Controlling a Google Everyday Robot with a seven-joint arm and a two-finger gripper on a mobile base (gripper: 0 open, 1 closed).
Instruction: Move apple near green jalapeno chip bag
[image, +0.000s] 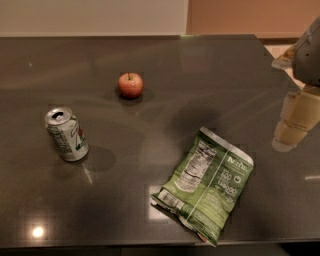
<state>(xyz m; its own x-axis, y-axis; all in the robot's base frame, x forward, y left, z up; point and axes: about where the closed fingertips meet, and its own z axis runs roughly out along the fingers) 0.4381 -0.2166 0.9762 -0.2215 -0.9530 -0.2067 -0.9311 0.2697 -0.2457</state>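
Currently the gripper (295, 122) hangs at the right border of the view, over the right part of the table (225, 65). The border cuts it, but it is wide open. Its pale yellow body points down and a little to the left in the view, and a grey part of the arm is above it.

The apple (130, 84) is well apart from the gripper, far to the left of it and closer to the back edge of the table. It stands upright with the short stem up (red, with some yellow-orange patches), and nothing touches it.

The bag (205, 186) is the nearest thing to the gripper. It lies flat on the table, below and to the left of the gripper in the view, toward the front edge. Its white nutrition label faces up and its long side runs on a slant. Bag and gripper do not touch.

The can (66, 134) is the farthest from the gripper, at the left side of the table, with its opened top up. The apple sits further back than can and bag, and well apart from both.
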